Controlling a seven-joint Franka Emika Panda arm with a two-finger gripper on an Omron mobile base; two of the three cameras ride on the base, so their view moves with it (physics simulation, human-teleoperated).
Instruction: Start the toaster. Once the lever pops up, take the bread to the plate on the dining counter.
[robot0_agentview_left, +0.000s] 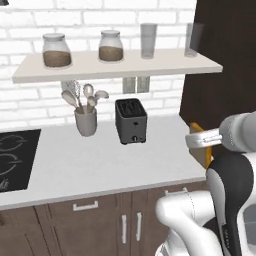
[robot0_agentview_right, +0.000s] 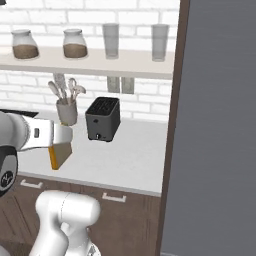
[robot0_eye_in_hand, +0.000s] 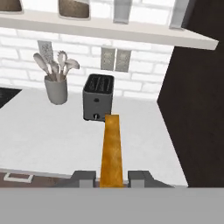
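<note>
My gripper (robot0_eye_in_hand: 112, 178) is shut on the bread (robot0_eye_in_hand: 111, 146), a thin golden-tan slice seen edge-on between the two fingertips. In the base views the gripper (robot0_agentview_left: 204, 141) (robot0_agentview_right: 64, 139) holds the bread (robot0_agentview_left: 208, 158) (robot0_agentview_right: 59, 155) in the air over the worktop's front right part, well clear of the toaster. The dark toaster (robot0_agentview_left: 131, 121) (robot0_agentview_right: 103, 119) (robot0_eye_in_hand: 98, 97) stands by the back wall with both slots empty and a small pale knob low on its front. The plate and the dining counter are out of view.
A grey utensil cup (robot0_agentview_left: 86, 120) with spoons stands left of the toaster. A shelf (robot0_agentview_left: 117, 66) above carries jars and glasses. A black hob (robot0_agentview_left: 15, 157) lies at the left. A tall dark cabinet (robot0_agentview_right: 215, 125) closes the worktop's right end.
</note>
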